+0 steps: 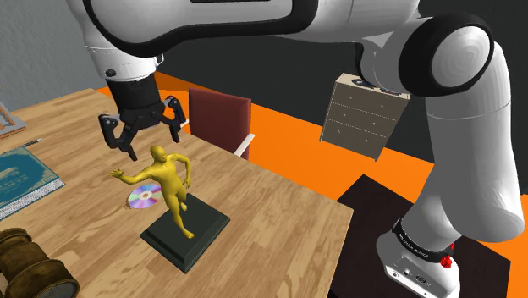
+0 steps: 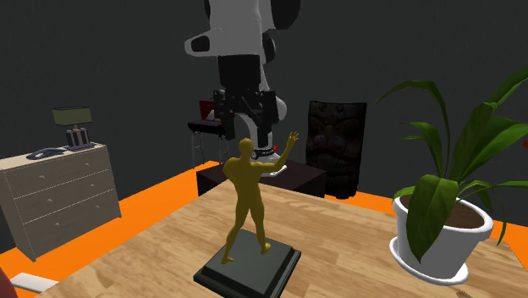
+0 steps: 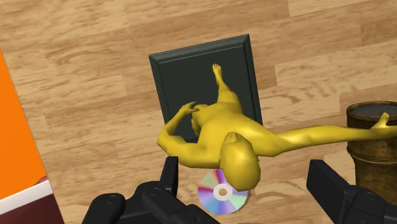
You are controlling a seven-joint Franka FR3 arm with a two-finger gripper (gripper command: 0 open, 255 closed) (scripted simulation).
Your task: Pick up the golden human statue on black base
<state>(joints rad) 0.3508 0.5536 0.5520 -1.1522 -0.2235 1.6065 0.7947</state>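
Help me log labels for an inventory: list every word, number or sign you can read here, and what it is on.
Nothing here can be read outright.
Teal book cover: faint markings, too blurred to read.
White arm's foot: small dark marks, too small to read.
Golden statue, its black base and the shiny disc: no lettering.

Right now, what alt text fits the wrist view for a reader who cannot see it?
Seen from above, a golden statue of a man stands on a dark square base, its head between the black fingers of the open gripper, untouched. A shiny disc rests on the wooden table near the base.
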